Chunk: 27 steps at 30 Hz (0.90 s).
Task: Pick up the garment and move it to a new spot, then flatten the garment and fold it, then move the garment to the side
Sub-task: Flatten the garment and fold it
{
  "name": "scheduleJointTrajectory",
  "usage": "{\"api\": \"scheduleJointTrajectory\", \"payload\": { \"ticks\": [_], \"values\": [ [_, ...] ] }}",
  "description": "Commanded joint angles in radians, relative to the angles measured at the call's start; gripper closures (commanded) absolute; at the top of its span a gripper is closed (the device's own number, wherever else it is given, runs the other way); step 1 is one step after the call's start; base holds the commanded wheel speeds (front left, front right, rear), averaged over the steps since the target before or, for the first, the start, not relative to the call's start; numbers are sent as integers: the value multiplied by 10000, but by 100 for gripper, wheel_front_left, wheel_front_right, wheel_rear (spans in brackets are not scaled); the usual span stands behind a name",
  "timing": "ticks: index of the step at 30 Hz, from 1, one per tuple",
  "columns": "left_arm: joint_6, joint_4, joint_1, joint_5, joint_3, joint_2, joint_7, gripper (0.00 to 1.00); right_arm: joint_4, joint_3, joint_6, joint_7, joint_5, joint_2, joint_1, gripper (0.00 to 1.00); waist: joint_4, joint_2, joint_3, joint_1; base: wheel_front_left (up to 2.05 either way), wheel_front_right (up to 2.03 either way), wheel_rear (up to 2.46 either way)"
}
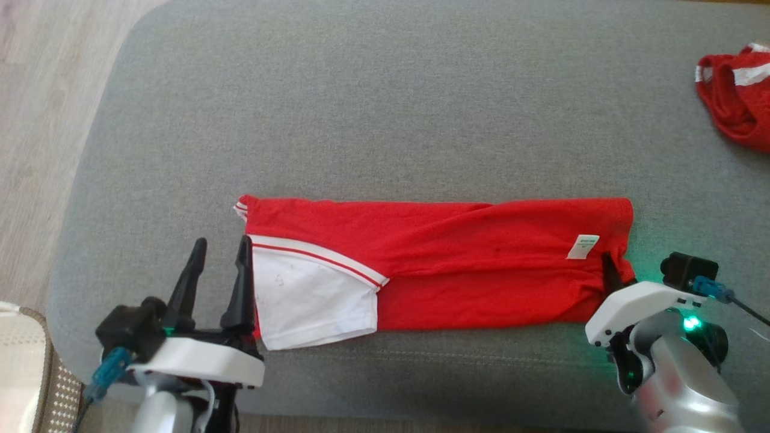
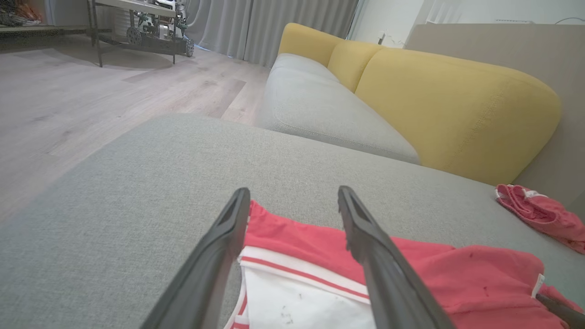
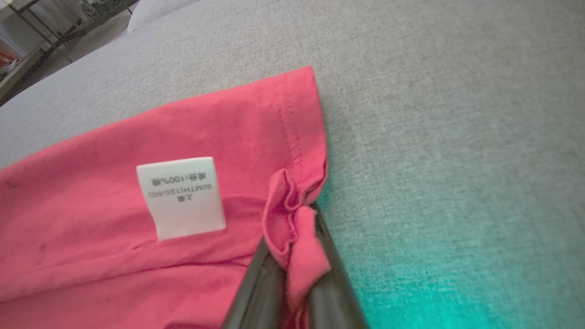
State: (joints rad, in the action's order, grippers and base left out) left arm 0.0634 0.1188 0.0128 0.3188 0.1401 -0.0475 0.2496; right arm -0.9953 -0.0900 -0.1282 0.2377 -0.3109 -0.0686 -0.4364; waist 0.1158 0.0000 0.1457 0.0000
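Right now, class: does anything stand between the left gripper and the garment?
Nothing visible does. The open left gripper is at the garment's white sleeve end on the grey cushion; the right gripper is shut on the opposite end.

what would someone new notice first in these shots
A long red garment with a white panel lies folded into a strip across the grey cushion. The right hand is shut on its bunched corner beside a white label, while the left hand stands open at the other end. A second red garment sits crumpled at the far right.
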Motion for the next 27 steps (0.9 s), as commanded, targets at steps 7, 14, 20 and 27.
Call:
{"api": "scheduleJointTrajectory", "payload": {
  "ticks": [7,14,20,27],
  "values": [
    [171,-254,464,-137,-641,-28,122,0,19,-399,-25,101,735,-204,-103,100,-121,0,-128,0,0,0,0],
    [149,-267,398,-90,-507,-28,122,0,378,-1253,-25,144,1456,-762,-271,100,-180,0,-167,0,0,0,0],
    [113,-274,400,-55,-427,-28,122,0,730,-2589,-25,-308,2163,-1398,-491,100,-185,0,-195,0,0,0,0],
    [88,-268,370,-32,-352,-28,122,0,1452,-3495,-25,-1035,3349,-1328,-588,100,-165,0,-330,0,0,0,0]
  ]
}}
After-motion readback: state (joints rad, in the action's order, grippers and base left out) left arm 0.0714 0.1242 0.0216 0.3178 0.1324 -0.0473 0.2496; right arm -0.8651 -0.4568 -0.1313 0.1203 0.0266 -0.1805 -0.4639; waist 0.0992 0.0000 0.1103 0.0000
